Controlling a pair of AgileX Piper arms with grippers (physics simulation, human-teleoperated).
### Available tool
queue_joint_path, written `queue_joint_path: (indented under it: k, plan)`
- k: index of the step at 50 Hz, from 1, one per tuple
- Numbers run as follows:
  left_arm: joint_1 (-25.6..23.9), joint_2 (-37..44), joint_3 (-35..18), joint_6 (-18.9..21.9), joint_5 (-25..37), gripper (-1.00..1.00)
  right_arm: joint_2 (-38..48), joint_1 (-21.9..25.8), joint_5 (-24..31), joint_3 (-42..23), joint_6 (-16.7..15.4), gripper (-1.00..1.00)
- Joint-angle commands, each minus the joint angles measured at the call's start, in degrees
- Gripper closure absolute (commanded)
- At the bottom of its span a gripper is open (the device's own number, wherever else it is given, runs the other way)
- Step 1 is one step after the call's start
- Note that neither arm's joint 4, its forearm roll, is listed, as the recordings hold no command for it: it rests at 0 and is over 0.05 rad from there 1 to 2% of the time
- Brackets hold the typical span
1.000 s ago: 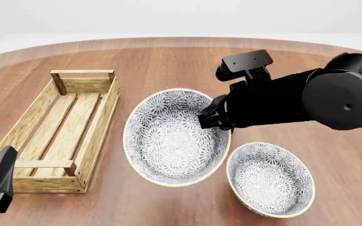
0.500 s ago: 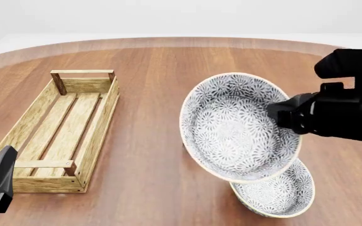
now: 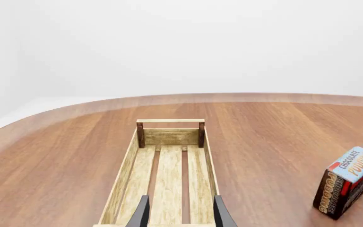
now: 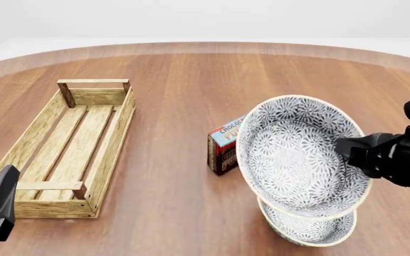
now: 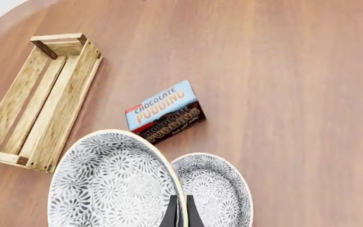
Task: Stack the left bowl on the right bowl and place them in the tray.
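My right gripper (image 4: 349, 150) is shut on the rim of the larger patterned bowl (image 4: 296, 149). It holds the bowl tilted just above the smaller patterned bowl (image 4: 312, 229), which sits on the table at the front right. In the right wrist view the fingers (image 5: 172, 213) pinch the held bowl's (image 5: 109, 184) rim beside the smaller bowl (image 5: 214, 191). The light-wood slatted tray (image 4: 112, 136) lies at the left with nothing in it. My left gripper (image 4: 2, 192) is open at the tray's near end. It also shows in the left wrist view (image 3: 180, 215), above the tray (image 3: 168, 177).
A chocolate pudding box (image 4: 223, 146) stands on the table between the tray and the bowls, just left of the held bowl. It also shows in the left wrist view (image 3: 347, 182) and the right wrist view (image 5: 164, 111). The round wooden table (image 4: 190, 69) stretches beyond.
My right gripper carried the larger bowl right and toward the front, until it hangs over the smaller bowl. The pudding box came into view. The left arm has not moved.
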Motion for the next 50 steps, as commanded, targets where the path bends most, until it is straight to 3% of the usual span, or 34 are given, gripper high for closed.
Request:
queue_joint_path:
  k: [1,29,50]
  plan:
    - [0.0,0.0,0.0,0.0,0.0,-1.0,-3.3,-2.4,0.7,2.1,1.2,1.0]
    - [0.0,0.0,0.0,0.0,0.0,-1.0,-3.5,-5.6,-0.7,5.2,1.8,1.0]
    - [0.0,0.0,0.0,0.0,0.0,-1.0,-0.6,-5.8,-7.4,11.8,4.6,1.0]
